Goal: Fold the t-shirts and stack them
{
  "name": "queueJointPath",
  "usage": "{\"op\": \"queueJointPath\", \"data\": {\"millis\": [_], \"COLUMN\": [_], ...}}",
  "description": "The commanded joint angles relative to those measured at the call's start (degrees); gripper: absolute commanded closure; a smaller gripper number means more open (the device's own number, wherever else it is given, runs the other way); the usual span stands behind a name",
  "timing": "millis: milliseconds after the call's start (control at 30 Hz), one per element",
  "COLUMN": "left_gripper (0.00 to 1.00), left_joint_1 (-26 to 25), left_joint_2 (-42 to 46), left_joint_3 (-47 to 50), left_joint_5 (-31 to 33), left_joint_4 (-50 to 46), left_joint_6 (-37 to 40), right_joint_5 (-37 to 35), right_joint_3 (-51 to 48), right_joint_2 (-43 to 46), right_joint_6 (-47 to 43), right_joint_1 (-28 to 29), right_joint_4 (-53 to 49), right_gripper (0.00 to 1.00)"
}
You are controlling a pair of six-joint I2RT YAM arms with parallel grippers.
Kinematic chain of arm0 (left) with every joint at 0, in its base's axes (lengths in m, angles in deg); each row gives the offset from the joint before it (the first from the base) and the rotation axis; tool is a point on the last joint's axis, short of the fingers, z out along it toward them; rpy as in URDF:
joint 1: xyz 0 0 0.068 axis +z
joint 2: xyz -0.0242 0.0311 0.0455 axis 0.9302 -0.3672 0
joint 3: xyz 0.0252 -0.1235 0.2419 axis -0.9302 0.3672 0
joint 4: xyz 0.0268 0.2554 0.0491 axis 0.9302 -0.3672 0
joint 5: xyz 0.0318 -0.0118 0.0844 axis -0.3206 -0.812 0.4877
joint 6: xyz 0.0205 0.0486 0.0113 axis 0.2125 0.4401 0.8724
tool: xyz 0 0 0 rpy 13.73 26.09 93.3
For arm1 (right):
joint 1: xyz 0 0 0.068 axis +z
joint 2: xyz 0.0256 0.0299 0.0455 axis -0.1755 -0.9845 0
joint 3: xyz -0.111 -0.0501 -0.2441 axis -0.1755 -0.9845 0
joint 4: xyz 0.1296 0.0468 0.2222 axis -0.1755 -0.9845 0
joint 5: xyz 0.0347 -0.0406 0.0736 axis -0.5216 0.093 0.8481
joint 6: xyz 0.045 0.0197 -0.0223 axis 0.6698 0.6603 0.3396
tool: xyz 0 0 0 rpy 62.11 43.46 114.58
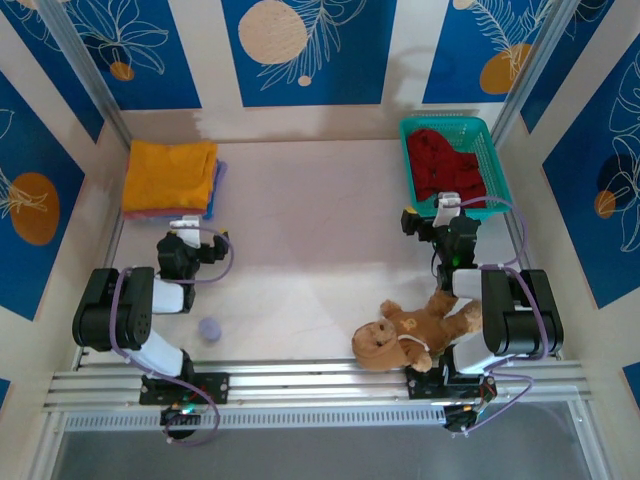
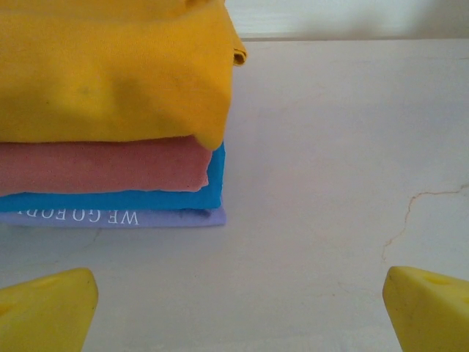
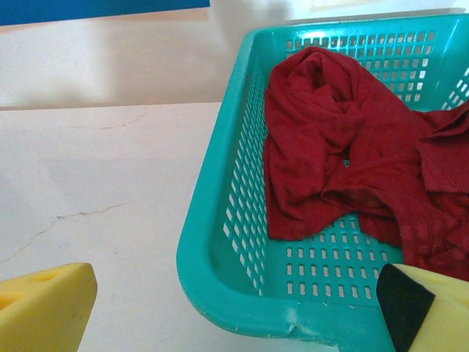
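Pale marbled tabletop [image 1: 320, 230] carries a brown plush teddy bear [image 1: 410, 330] by the right arm's base. The left gripper [image 2: 234, 312] gapes wide and empty. Just ahead of it sits a folded stack: mustard-orange t-shirt [image 2: 110, 73] over salmon-pink t-shirt [image 2: 102, 165] over blue t-shirt [image 2: 110, 199]. The right gripper [image 3: 234, 312] is equally spread and empty, and its teal plastic mesh basket [image 3: 220, 242] ahead holds the crumpled dark red t-shirt [image 3: 330, 147].

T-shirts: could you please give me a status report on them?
Left gripper open, facing folded stack. Right gripper open at basket. Dark red t-shirt crumpled inside, unfolded. Teddy lies well clear of basket.
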Motion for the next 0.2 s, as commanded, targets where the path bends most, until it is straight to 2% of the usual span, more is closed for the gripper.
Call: {"op": "queueJointPath", "data": {"millis": [0,167], "left_gripper": [0.01,0.01], "left_joint_1": [-0.51,-0.51], "left_joint_2": [0.26,0.28], "left_joint_3": [-0.87,-0.55], "left_joint_5": [0.18,0.01], "left_joint_4": [0.20,0.73], "left_joint_6": [0.48,0.49], "right_joint_5": [1.89,1.95], "right_joint_3": [0.16,-0.16], "right_joint_2": [-1.82,-1.72], "right_joint_6": [0.92,0.91], "right_joint_1": [0.53,0.52], "right_joint_4": [-6.56,-6.00], "right_gripper": [0.01,0.01]}}
